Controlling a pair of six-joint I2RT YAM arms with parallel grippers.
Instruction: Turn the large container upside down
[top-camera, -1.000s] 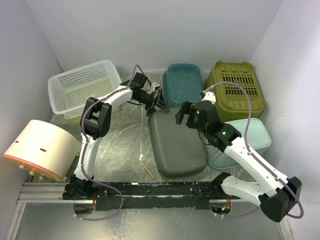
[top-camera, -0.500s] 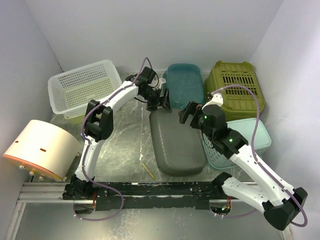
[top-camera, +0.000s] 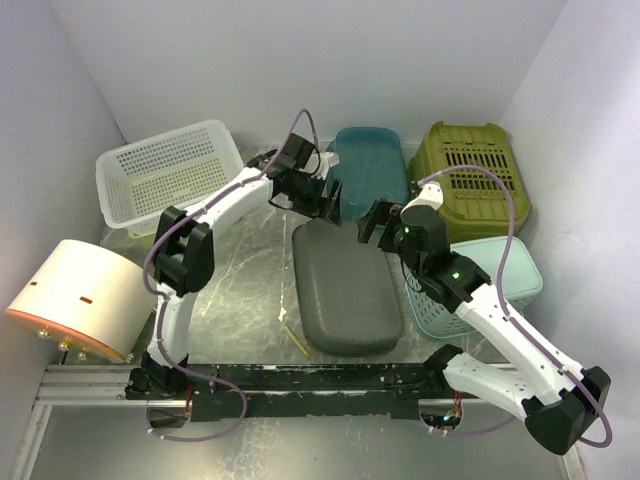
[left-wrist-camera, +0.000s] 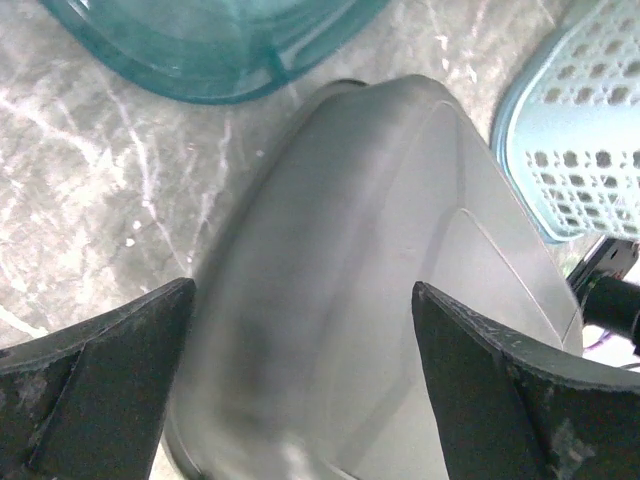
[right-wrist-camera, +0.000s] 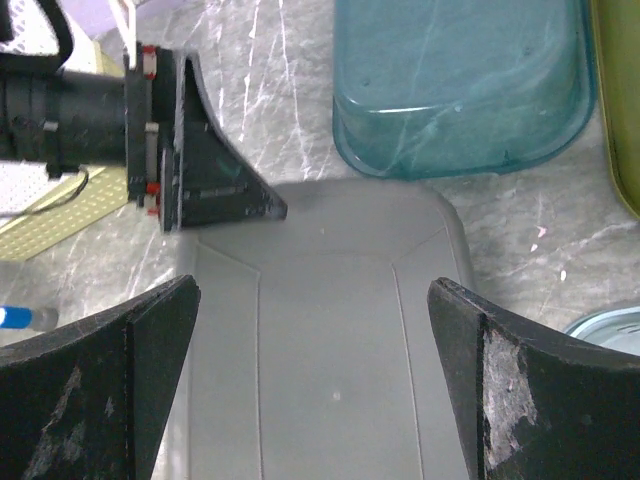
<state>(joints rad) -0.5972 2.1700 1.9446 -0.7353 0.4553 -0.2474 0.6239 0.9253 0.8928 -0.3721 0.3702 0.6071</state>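
Marbled tabletop (top-camera: 240, 285), white walls on three sides, and we sweep in from the left. One cream drum (top-camera: 85, 290) sits at the far left edge. Then comes one white basket (top-camera: 165, 172), with a yellow-green basket (top-camera: 150, 236) peeking out beneath it.

Next up is the left gripper (top-camera: 328, 205). It has turned in place in the last second and now hangs over the far end of the grey container (top-camera: 347, 290), jaws spread wide with nothing between them.

That grey container is the one that matters. It lies in the middle of the table, smooth bottom facing up and rim down on the marble. Against a second ago it has squared itself up and slid a touch to the left. One small yellow stick (top-camera: 295, 340) lies just beside its near left corner. Behind it sits one teal tub (top-camera: 368, 165).

The right gripper (top-camera: 372, 222) has edged only slightly and hovers at that same far end, jaws equally wide and holding nothing. Both tools are off and the container is settled bottom-up, so by my reading the flip is done and the arms are clearing away.

Further right stand one olive crate (top-camera: 475, 175) and one pale blue basket (top-camera: 495, 285) under the right arm.

The tally: two arms, two empty grippers, six containers, one drum, one stick.
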